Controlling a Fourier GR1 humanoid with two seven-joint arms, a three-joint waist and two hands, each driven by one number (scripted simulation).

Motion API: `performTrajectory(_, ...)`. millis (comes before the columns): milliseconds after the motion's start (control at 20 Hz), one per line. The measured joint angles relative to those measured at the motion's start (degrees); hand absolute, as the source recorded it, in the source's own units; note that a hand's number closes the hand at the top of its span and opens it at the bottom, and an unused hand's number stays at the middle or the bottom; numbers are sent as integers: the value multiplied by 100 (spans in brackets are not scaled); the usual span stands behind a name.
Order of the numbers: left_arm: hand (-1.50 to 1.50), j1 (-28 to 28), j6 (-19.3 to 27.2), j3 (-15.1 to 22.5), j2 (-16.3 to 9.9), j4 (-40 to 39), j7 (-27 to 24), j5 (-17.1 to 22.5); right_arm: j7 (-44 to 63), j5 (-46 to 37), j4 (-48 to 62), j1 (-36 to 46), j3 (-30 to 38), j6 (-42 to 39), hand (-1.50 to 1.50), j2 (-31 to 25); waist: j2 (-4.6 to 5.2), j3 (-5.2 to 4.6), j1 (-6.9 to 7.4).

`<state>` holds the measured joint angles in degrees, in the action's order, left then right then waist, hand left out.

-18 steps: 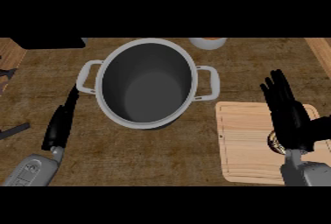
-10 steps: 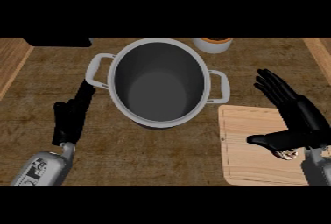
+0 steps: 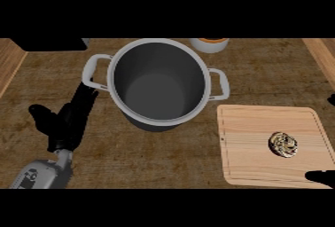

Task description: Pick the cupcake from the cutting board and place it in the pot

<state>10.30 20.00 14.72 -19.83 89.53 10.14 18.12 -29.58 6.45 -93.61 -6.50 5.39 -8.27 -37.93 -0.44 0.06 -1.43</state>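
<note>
The cupcake [image 3: 284, 145] lies in plain sight on the right half of the pale wooden cutting board [image 3: 255, 146]. Left of the board stands the big grey pot [image 3: 157, 84] with two white handles; nothing shows inside it. Of my right hand [image 3: 322, 177] only a thumb tip shows at the board's lower right corner and a fingertip at the right edge, spread wide apart, open and off the cupcake. My left hand [image 3: 68, 122] rests open on the counter left of the pot, fingers pointing up toward its handle.
An orange-topped cup [image 3: 209, 43] stands behind the pot. A dark block [image 3: 49, 43] sits at the back left. Lighter wooden strips run along the counter's left edge [image 3: 9, 62] and right edge [image 3: 324, 48].
My right hand has drawn away to the right, almost out of view, uncovering the cupcake. The pot and board sit in about the same place in view. The left hand has opened, its thumb swung out to the left.
</note>
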Motion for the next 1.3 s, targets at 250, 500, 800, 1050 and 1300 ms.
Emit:
performTrajectory(250,0,-73,-37,-68,-67,308,198,56,-167,-312,-107,-576,719,-408,-150,-1018,5,-8,6)
performTrajectory(500,0,-229,-85,-89,-103,557,308,43,382,-539,-613,-946,1092,-876,-150,-1746,13,-13,43)
performTrajectory(800,0,-189,-127,-112,-68,678,510,-20,1535,-656,-1140,-1064,1204,-1449,-150,-2154,29,-14,90)
performTrajectory(1050,0,-200,-114,-101,89,751,589,-166,2472,-796,-1395,-820,989,-1777,-150,-2048,38,-13,132)
performTrajectory(1300,0,-186,-280,-192,210,627,516,-237,3039,-1135,-1181,-332,559,-2003,-150,-1792,48,-10,161)
